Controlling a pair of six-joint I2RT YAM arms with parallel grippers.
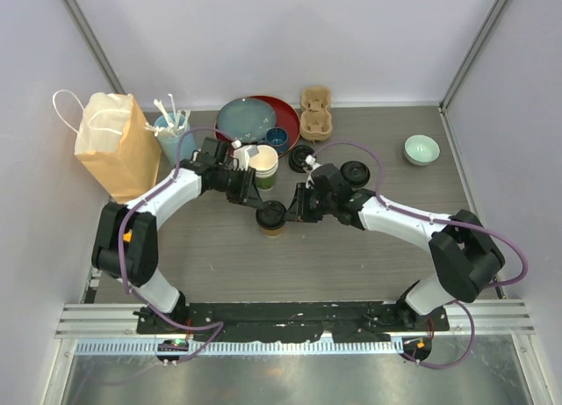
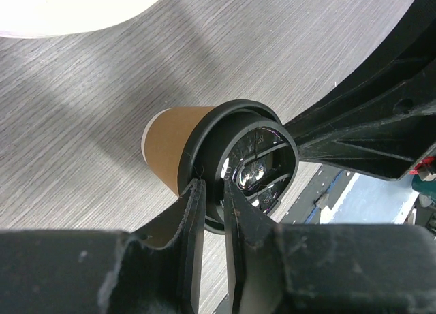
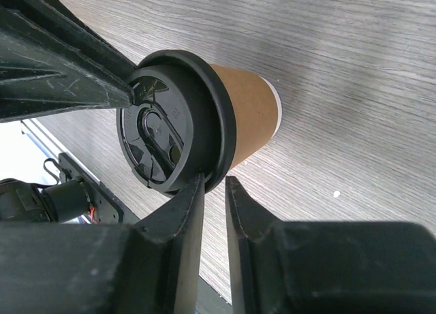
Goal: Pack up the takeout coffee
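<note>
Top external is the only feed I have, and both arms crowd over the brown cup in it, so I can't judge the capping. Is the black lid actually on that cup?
Observer: Yes. In the right wrist view the black lid caps the brown cup, and its rim looks even along the visible side.
Operator: Is the left end effector gripping it?
Observer: The left wrist view shows the left end effector with its nearly closed fingertips against the lid, not gripping it.
Operator: And the right one?
Observer: The right end effector has its fingertips close together at the rim. Whether they clamp it I cannot tell.
</note>
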